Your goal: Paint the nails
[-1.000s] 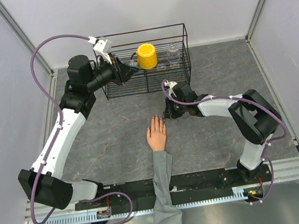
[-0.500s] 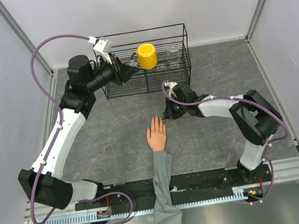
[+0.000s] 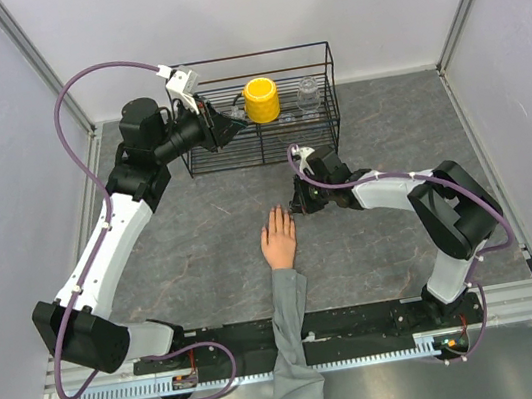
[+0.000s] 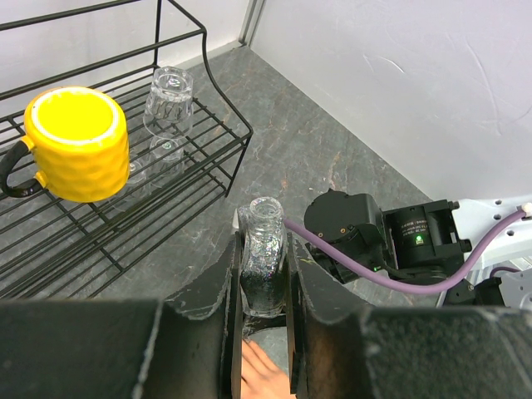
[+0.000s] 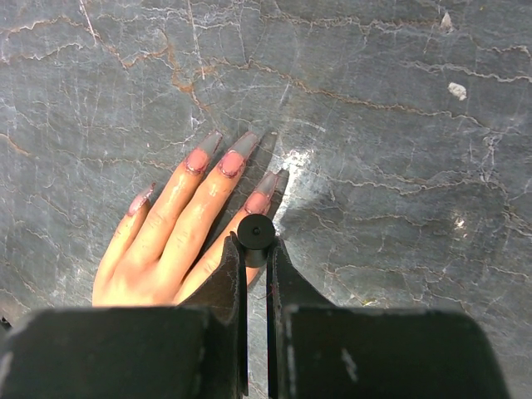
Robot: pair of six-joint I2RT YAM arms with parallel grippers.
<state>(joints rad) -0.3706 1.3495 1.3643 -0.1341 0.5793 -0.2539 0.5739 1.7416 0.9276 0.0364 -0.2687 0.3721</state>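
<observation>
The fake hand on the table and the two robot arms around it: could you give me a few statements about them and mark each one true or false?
1. The left gripper is clamped on a small glass bottle with no cap on it. True.
2. The yellow mug stands on the table beside the mannequin hand. False: it sits in the wire rack at the far side.
3. The right gripper grips a black round-topped tool just over the hand's fingers. True.
4. The mannequin hand's fingers point towards the robot's bases. False: they point away, towards the rack.
</observation>
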